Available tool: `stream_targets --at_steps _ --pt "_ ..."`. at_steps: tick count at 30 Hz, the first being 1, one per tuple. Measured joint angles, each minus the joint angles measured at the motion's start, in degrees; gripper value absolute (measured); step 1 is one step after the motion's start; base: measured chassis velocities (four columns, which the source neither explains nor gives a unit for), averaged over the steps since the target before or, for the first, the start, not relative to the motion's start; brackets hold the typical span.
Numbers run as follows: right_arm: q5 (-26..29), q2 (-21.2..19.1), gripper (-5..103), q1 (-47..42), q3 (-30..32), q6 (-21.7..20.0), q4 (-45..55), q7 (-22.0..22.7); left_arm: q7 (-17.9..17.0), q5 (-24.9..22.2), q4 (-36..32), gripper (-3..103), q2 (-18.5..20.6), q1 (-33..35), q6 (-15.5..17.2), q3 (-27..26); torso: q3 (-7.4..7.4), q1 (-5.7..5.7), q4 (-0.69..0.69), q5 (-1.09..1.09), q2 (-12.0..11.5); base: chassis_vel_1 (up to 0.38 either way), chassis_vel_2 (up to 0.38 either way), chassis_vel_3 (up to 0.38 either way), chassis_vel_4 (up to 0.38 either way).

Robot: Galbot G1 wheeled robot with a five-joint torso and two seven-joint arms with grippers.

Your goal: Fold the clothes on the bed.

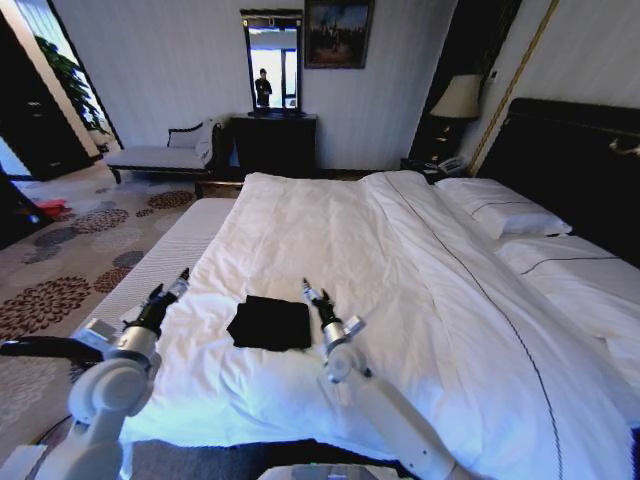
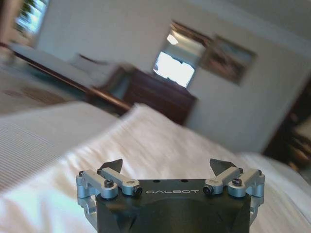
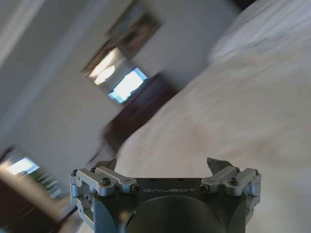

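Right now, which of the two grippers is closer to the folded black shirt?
The right gripper: it hovers right beside the black T-shirt, at its far right corner. The left gripper hangs farther off, with bare white duvet between.

The right tool [image 3: 163, 167] hangs over the bed [image 3: 233, 116], its two dark fingertips [image 3: 215, 165] spread wide apart with nothing between them. Beyond the white duvet stand a dark dresser [image 3: 138, 114], a bright mirror [image 3: 127, 83] and a framed picture [image 3: 137, 25] on the pale wall.

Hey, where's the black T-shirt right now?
In the head view the black T-shirt lies folded into a compact rectangle on the white duvet near the foot of the bed, between the left gripper and the right gripper.
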Motion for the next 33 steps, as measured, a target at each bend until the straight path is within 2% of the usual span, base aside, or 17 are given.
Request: stream_targets --at_steps 1,4,5,6,8,10,13,16,19,20,23,26,27,32,33 --pt "0.0 0.0 100 0.0 0.0 0.0 0.0 0.0 0.0 0.0 0.0 100 0.0 0.0 0.0 0.0 0.0 0.0 0.0 0.0 0.0 0.0 0.0 0.0 0.0" --pt "-1.8 -0.2 100 -2.59 6.23 -1.18 1.96 5.8 3.93 6.2 4.79 100 1.12 -2.37 -1.44 8.48 0.0 0.0 -0.01 0.01 0.0 0.0 0.0 0.0 0.0" --pt "-1.8 -0.2 100 -2.59 6.23 -1.18 1.96 5.8 3.93 6.2 4.79 100 1.12 -2.37 -1.44 8.48 0.0 0.0 -0.01 0.01 0.0 0.0 0.0 0.0 0.0" --pt "-2.18 0.0 100 -3.93 8.91 -1.3 3.02 6.85 5.76 8.69 7.33 100 1.4 -3.71 -2.23 11.69 0.0 0.0 0.0 0.0 0.0 0.0 0.0 0.0 0.0" --pt "-2.28 0.28 100 -6.37 12.29 -1.4 4.84 7.43 7.28 10.53 10.83 100 1.38 -6.56 -3.26 15.97 0.0 0.0 0.03 0.0 0.0 0.0 0.0 0.0 0.0" --pt "-2.42 0.34 100 -7.3 13.22 -1.4 5.38 7.46 7.76 10.91 12.15 100 1.16 -7.79 -3.71 17.59 0.0 0.0 0.02 0.01 0.0 0.0 0.0 0.0 0.0" --pt "-3.15 0.39 100 -11.41 15.62 -1.63 7.84 7.66 8.27 14.12 16.6 100 -0.05 -10.36 -4.46 21.72 0.0 0.0 -0.01 -0.01 0.0 0.0 0.0 0.0 0.0" --pt "-3.47 0.41 100 -12.71 16.25 -1.71 8.69 7.85 8.09 15.79 18.21 100 -0.29 -10.35 -4.45 22.32 0.0 0.0 0.0 0.0 0.0 0.0 0.0 0.0 0.0" --pt "-3.96 0.46 100 -14.92 17.3 -1.9 10.72 8.63 7.21 21.0 21.99 100 -0.19 -8.25 -4.46 19.4 0.0 0.0 0.03 -0.02 0.0 0.0 0.0 0.0 0.0" --pt "-3.96 0.46 100 -14.92 17.3 -1.9 10.72 8.63 7.21 21.0 21.99 100 -0.19 -8.25 -4.46 19.4 0.0 0.0 0.03 -0.02 0.0 0.0 0.0 0.0 0.0" --pt "-4.74 0.72 100 -15.92 17.43 -1.93 11.49 8.78 7.04 21.77 23.01 100 0.75 -5.57 -4.71 14.39 -0.01 0.0 0.04 -0.02 0.0 0.0 0.0 0.0 0.0" --pt "-5.7 1.25 100 -17.17 17.22 -1.94 12.04 8.76 6.58 19.56 21.91 100 1.44 -2.4 -4.69 9.41 0.0 0.0 0.04 -0.02 0.0 0.0 0.0 0.0 0.0" --pt "-5.7 1.25 100 -17.17 17.22 -1.94 12.04 8.76 6.58 19.56 21.91 100 1.44 -2.4 -4.69 9.41 0.0 0.0 0.04 -0.02 0.0 0.0 0.0 0.0 0.0" --pt "-7.13 1.48 100 -19.26 17.51 -1.79 14.16 8.07 6.23 14.38 13.47 100 1.07 3.72 -5.35 0.82 -0.01 0.0 0.02 -0.03 0.0 0.0 0.0 0.0 0.0" --pt "-7.13 1.48 100 -19.26 17.51 -1.79 14.16 8.07 6.23 14.38 13.47 100 1.07 3.72 -5.35 0.82 -0.01 0.0 0.02 -0.03 0.0 0.0 0.0 0.0 0.0"
